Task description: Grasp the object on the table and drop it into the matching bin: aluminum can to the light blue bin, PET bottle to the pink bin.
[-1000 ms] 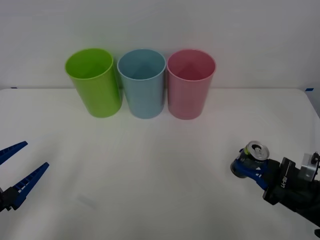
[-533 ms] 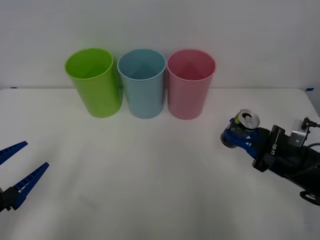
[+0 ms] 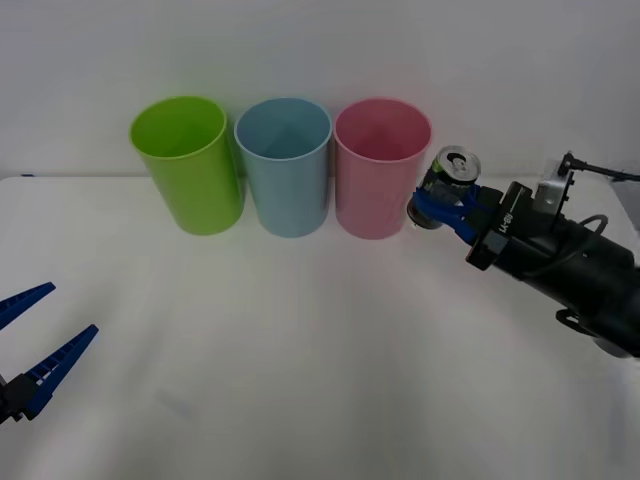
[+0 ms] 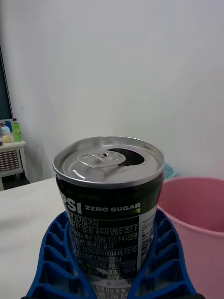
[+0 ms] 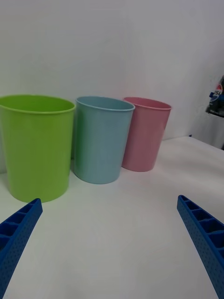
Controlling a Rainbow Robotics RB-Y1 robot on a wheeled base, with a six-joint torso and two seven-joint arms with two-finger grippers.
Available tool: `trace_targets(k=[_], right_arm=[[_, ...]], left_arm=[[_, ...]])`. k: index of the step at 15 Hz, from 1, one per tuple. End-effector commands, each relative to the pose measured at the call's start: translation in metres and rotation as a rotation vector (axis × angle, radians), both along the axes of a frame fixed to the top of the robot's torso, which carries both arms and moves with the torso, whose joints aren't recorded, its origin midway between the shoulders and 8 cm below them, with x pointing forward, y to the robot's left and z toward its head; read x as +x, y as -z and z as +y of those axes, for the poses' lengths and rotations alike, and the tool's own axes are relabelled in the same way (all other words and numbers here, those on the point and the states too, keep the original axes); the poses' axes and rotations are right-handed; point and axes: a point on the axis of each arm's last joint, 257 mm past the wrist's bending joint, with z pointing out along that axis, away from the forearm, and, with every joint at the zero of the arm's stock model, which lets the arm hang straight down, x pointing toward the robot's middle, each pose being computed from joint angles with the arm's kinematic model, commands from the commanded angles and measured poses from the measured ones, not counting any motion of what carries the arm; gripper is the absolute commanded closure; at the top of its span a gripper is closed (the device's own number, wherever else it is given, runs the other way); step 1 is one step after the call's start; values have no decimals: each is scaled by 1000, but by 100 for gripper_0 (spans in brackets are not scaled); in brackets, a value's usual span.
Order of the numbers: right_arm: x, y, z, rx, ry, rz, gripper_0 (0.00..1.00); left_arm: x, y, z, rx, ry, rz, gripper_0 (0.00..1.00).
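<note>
Right gripper (image 3: pixel 440 203) pinches the small silver-grey aluminum can (image 3: pixel 447 186), held aloft just beside the tall pink plastic bin (image 3: pixel 380 180). Good practice: carry it past, centre over the light blue bin (image 3: pixel 285 170), then release. Left gripper (image 3: pixel 35 345) waits, spread, high over the white table (image 3: pixel 300 350).

aluminum can (image 4: pixel 109 201): shiny silver-grey top and pull tab; black side with white lettering, a touch of green under the words, and fine white print lower down
right gripper (image 3: pixel 437 207): blue ribbed fingers (image 4: pixel 58 261) on either side of the can; black wrist body with small white lettering
left gripper (image 3: pixel 28 340): blue ribbed fingers (image 5: pixel 203 243), plain, no markings
light blue bin (image 3: pixel 284 166): pale blue all over, unpatterned, middle of the far row
pink bin (image 3: pixel 381 168): soft pink all over, unpatterned, right of the row
lime green bin (image 3: pixel 188 164): bright yellow-green, unpatterned, left of the row
table (image 3: pixel 300 370): plain white
wall (image 3: pixel 320 50): off-white, plain
</note>
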Motion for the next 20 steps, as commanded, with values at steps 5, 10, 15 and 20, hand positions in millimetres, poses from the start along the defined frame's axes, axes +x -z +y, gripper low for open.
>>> trace_targets(k=[5,10,15,20], right_arm=[[55,-38,38,30,-28,8,100],[98,-58,65,39,-18,19,100],[131,-71,99,49,-6,49,100],[156,-77,126,37,50,68,100]], left_arm=[[0,0,0,0,0,0,0],[0,0,0,0,0,0,0],[0,0,0,0,0,0,0],[0,0,0,0,0,0,0]])
